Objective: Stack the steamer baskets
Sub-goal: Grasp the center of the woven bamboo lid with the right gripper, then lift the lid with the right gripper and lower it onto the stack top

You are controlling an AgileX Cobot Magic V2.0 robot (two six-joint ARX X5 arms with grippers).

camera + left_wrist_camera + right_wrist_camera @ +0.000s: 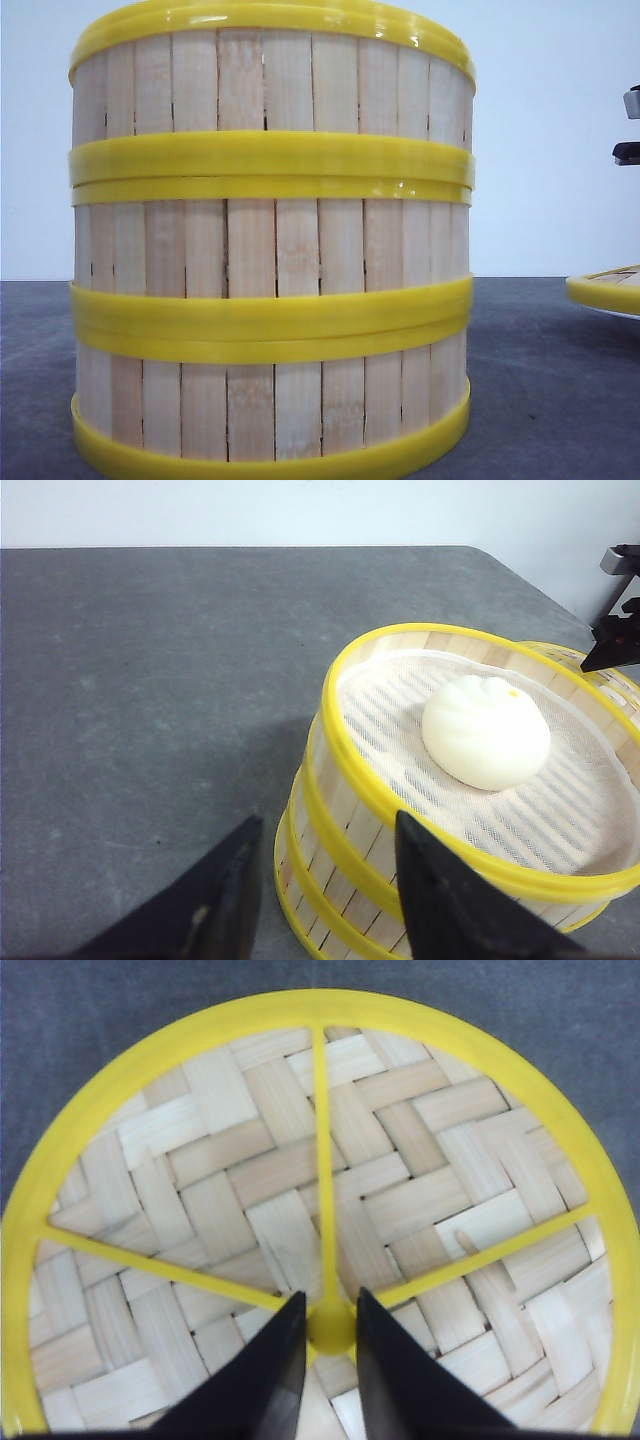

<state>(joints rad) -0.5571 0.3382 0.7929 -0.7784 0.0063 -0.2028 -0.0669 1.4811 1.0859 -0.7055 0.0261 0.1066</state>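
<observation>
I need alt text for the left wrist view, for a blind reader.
A white steamed bun lies on mesh cloth in the top steamer basket of a stack on a grey table. The left claw hangs open beside the stack.

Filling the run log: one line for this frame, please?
baskets: steamer baskets stacked three high | top: bun inside, uncovered | left gripper: open, beside stack | right gripper: around lid knob

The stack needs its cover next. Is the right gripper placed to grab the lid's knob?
Probably yes: the right gripper straddles the knob at the lid's centre, jaws open either side.
</observation>
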